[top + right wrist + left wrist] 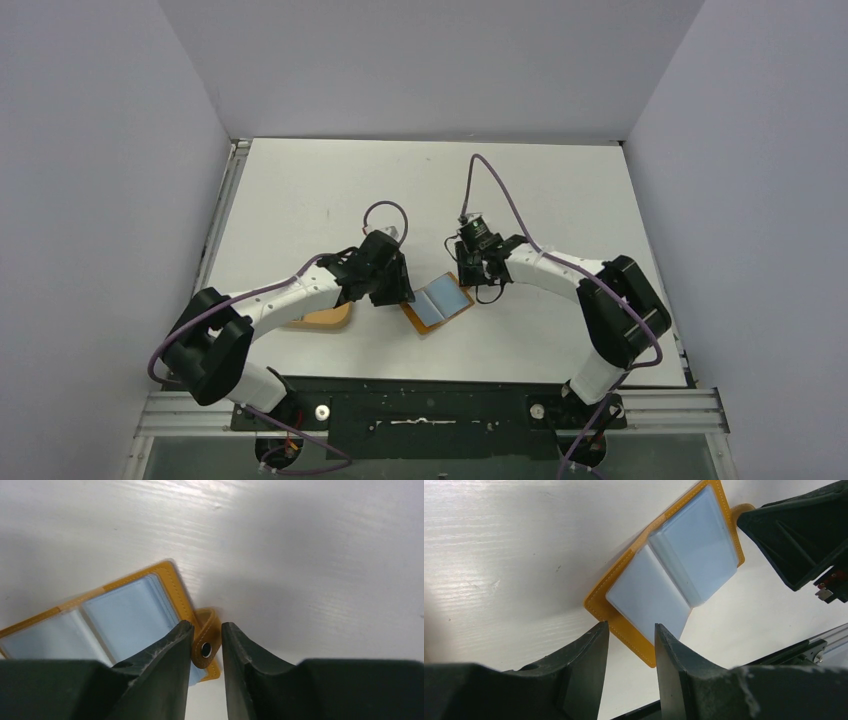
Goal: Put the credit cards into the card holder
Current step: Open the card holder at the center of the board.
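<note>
Half-parted left fingers (pixel 584 672) hover above the open orange card holder (pixel 694 545), right fingers (pixel 162 667) straddle its tab (pixel 206 647); grip unclear

On my feed: card holder (pixel 437 305) tan-orange leather, pale stitching along edge, sleeves inside pale blue-white. Its tab (pixel 210 622) same orange, snap (pixel 206 650) dark, ringed silver. Worktop (pixel 330 190) white, faint grain. Left of card holder I make out orange tray (pixel 325 316). Left end effector (pixel 630 630), right end effector (pixel 207 627) matte black.
</note>
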